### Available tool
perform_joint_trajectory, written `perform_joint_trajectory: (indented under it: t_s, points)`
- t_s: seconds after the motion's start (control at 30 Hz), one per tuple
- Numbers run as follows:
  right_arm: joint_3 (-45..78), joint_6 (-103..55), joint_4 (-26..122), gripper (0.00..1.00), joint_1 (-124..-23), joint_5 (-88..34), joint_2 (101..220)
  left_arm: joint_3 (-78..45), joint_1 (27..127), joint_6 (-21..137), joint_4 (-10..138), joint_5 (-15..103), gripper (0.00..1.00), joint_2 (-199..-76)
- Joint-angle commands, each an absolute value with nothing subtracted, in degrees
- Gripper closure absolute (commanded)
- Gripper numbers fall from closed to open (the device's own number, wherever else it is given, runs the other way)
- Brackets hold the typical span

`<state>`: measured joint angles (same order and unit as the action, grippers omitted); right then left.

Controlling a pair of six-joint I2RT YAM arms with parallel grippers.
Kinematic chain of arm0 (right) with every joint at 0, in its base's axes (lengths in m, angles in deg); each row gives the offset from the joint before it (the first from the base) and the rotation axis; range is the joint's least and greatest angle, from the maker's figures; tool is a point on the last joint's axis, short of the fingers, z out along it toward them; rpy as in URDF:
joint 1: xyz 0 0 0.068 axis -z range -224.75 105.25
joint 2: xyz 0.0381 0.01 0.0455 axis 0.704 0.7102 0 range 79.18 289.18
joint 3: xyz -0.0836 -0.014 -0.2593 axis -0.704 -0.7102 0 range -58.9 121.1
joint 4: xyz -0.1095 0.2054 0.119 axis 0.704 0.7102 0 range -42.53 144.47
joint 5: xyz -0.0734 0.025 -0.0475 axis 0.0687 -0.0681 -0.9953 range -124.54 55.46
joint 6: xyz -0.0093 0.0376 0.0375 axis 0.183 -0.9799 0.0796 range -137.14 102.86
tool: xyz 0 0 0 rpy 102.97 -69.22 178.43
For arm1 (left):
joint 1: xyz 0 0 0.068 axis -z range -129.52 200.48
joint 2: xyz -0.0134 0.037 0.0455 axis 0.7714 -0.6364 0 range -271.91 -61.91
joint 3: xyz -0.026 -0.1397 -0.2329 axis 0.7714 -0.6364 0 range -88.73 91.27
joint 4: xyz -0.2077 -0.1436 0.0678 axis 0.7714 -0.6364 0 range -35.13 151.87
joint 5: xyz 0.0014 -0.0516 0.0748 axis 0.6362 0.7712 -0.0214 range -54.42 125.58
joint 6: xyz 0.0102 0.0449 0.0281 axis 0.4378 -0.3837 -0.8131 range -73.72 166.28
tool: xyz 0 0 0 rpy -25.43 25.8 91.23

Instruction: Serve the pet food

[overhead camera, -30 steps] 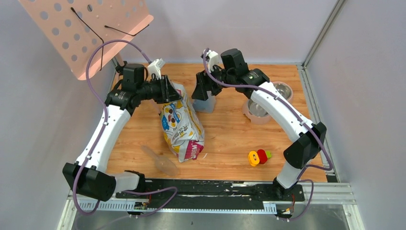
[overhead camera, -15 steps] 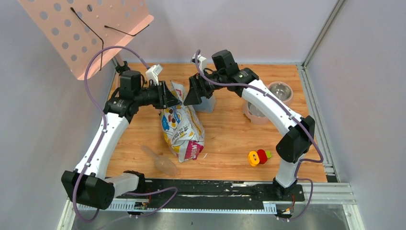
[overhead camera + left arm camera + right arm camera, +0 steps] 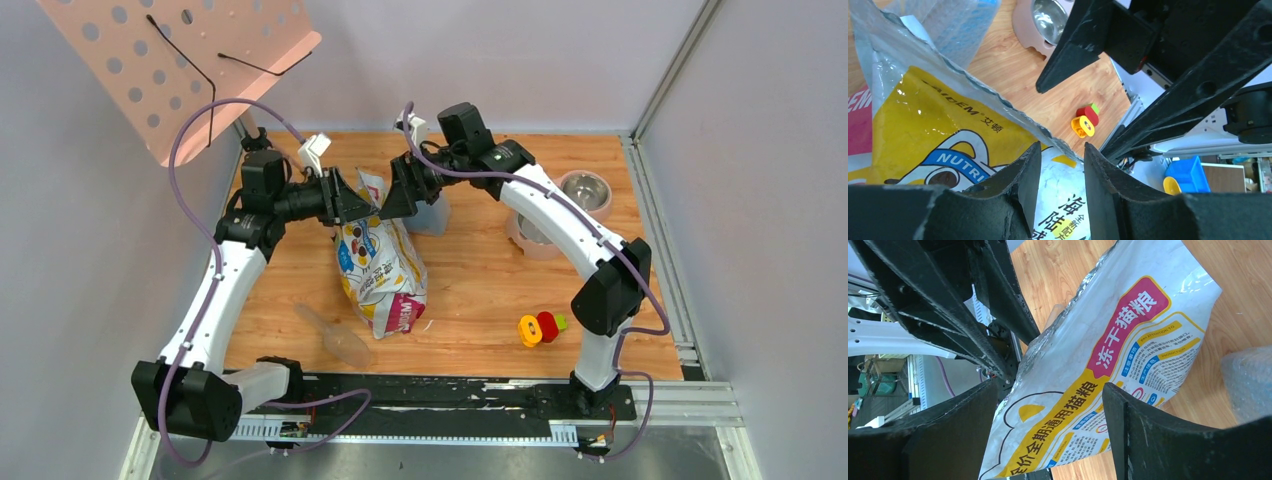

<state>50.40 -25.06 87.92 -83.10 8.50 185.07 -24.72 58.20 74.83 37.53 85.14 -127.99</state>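
Observation:
The glossy yellow-white-blue bag (image 3: 380,265) stands on the wooden table, its torn-open top up. No kibble shows in any view. My left gripper (image 3: 350,200) is open at the left of the bag's top. In the left wrist view (image 3: 1063,146) the bag (image 3: 923,125) and its ragged top edge show between the fingers. My right gripper (image 3: 395,195) is open at the right of the bag's top, facing the left one. In the right wrist view (image 3: 1050,385) the wide jaws frame the bag's printed back (image 3: 1108,350).
The pink double stand (image 3: 520,235) with two steel bowls (image 3: 587,187) is at the back right. A translucent container (image 3: 430,215) stands just behind the right gripper. A clear scoop (image 3: 335,335) lies front left, a yellow-red-green toy (image 3: 540,327) front right. A pink perforated board (image 3: 180,60) overhangs the back left.
My right gripper has swung left from the translucent container to the bag's top. My left gripper has shifted slightly to the front and left. The two now face each other closely.

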Motion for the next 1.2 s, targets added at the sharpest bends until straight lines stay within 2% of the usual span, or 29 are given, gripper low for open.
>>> perform_joint_trajectory:
  t_s: [0.0, 0.53, 0.7, 0.93, 1.17]
  points:
    - [53.2, -25.3, 86.3, 0.23, -83.8, 9.9, 186.0, -24.4, 57.4, 78.3, 41.8, 87.4, 0.55, -128.2]
    - [53.0, -27.9, 85.8, 0.25, -84.1, 5.3, 186.3, -24.7, 57.3, 77.1, 39.2, 86.2, 0.68, -128.1]
    - [52.9, -30.5, 84.7, 0.27, -84.1, 3.0, 186.4, -25.1, 57.1, 77.1, 39.5, 86.4, 0.81, -128.0]
    - [53.5, -31.3, 83.6, 0.27, -84.1, 3.2, 186.2, -25.9, 56.7, 76.8, 38.5, 84.6, 0.83, -127.9]
    - [53.0, -31.2, 83.5, 0.28, -84.1, 0.4, 186.2, -26.1, 56.6, 76.5, 36.7, 82.2, 0.79, -128.0]
